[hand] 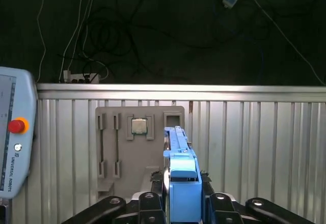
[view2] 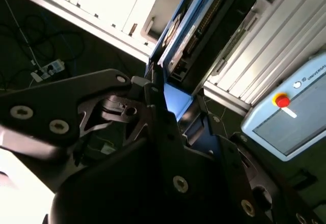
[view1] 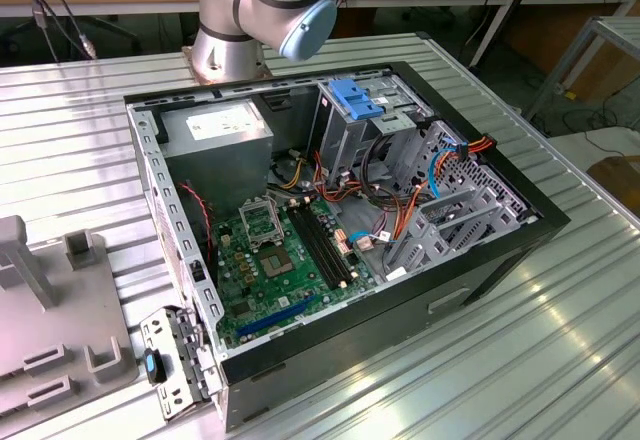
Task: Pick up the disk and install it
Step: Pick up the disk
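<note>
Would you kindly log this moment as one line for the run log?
gripper: shut on disk | disk: held off table | computer case: open, disk not installed

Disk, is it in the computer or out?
Out. The claw grips the disk on edge, with the table behind it.

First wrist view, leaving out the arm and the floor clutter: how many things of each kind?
Disk: 1
Grey holder plate: 1
Processor chip: 1
Control pendant: 1
Table: 1
Total: 5
</note>
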Available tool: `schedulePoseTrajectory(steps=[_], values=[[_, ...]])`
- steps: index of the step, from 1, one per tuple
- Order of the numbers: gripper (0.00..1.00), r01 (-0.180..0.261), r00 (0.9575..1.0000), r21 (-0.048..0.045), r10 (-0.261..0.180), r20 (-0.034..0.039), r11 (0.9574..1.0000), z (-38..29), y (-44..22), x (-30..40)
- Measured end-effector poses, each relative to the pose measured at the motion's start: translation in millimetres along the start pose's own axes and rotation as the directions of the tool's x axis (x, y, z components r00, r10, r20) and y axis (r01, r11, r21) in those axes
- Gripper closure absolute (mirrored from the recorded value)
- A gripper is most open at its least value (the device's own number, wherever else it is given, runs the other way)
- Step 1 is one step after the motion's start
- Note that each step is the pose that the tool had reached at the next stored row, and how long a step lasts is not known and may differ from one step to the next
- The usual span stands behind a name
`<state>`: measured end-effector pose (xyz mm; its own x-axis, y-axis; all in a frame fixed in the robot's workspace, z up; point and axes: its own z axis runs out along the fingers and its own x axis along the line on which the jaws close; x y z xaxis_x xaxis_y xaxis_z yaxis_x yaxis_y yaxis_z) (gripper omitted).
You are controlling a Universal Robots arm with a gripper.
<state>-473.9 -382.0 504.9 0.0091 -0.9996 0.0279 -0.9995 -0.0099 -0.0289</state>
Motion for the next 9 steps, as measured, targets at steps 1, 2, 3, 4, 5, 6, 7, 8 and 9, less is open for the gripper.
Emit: schedulePoseTrajectory(steps=[1,2,3,4,5,6,7,8,9], values=[[0.63,0.0,1.0,0.0001,0.0,-0.0004,1.0,-7.5,-0.2,0.2],[0.63,0.0,1.0,0.0,0.0,-0.0009,1.0,-14.0,-0.4,0.4],[0.63,0.0,1.0,0.0,0.0,-0.0018,1.0,-25.4,-0.8,0.7],[0.63,0.0,1.0,0.0,0.0,-0.002,1.0,-28.0,-0.8,0.7],[0.63,0.0,1.0,-0.0001,0.0,-0.0021,1.0,-28.6,-0.9,0.8],[0.63,0.0,1.0,0.0,0.0,-0.002,1.0,-28.6,-0.9,0.8],[0.63,0.0,1.0,0.0,0.0,-0.002,1.0,-28.7,-0.9,0.8],[0.63,0.0,1.0,0.0001,0.0,-0.002,1.0,-28.7,-0.8,0.8],[0.63,0.0,1.0,0.0003,0.0,-0.002,1.0,-28.9,-0.8,0.8]])
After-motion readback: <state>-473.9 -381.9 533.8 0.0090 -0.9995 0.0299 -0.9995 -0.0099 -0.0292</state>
